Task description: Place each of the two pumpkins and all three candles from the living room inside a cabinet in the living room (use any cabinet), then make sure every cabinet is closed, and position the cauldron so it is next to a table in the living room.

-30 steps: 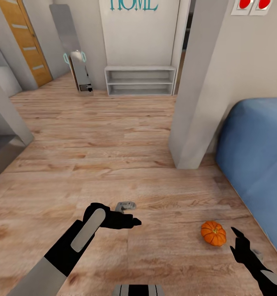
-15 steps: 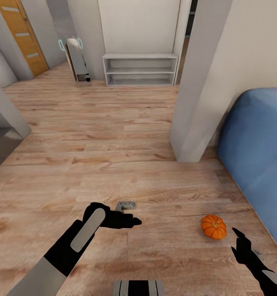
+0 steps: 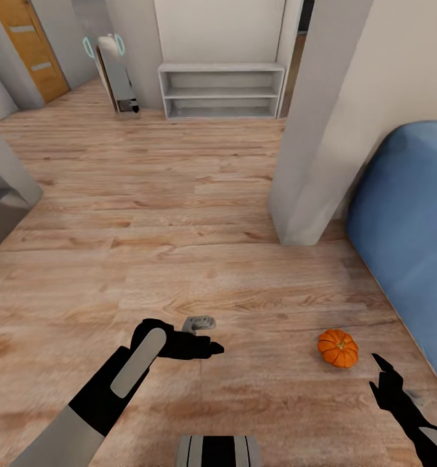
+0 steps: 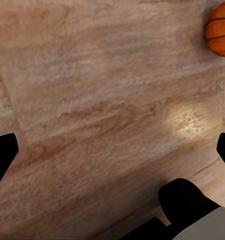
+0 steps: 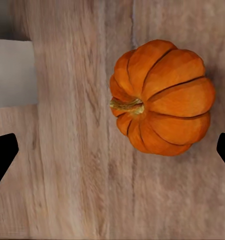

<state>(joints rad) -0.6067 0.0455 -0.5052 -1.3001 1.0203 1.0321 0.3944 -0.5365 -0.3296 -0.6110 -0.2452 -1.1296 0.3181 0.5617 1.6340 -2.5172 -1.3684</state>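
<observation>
With the right gripper point(image 3: 382, 375) spread wide and empty just short of the pumpkin point(image 3: 338, 347), the step looks like the approach to a pick. From the right wrist view the pumpkin point(image 5: 160, 97) sits off-centre between the fingertips, so centre it first, then drop straight down and close across the ribs below the stem. Left gripper point(image 3: 202, 340) hangs open over bare floor point(image 3: 179, 214), holding nothing. Pumpkin rests on the wood near the blue sofa point(image 3: 406, 214); watch the elbow there. Grey shelf unit point(image 3: 221, 89) stands well beyond.

A blue sofa point(image 3: 406, 240) is sitting at the right edge, a grey shelf unit point(image 3: 220, 91) is standing top centre, and an orange door point(image 3: 30, 48) is showing upper left.
</observation>
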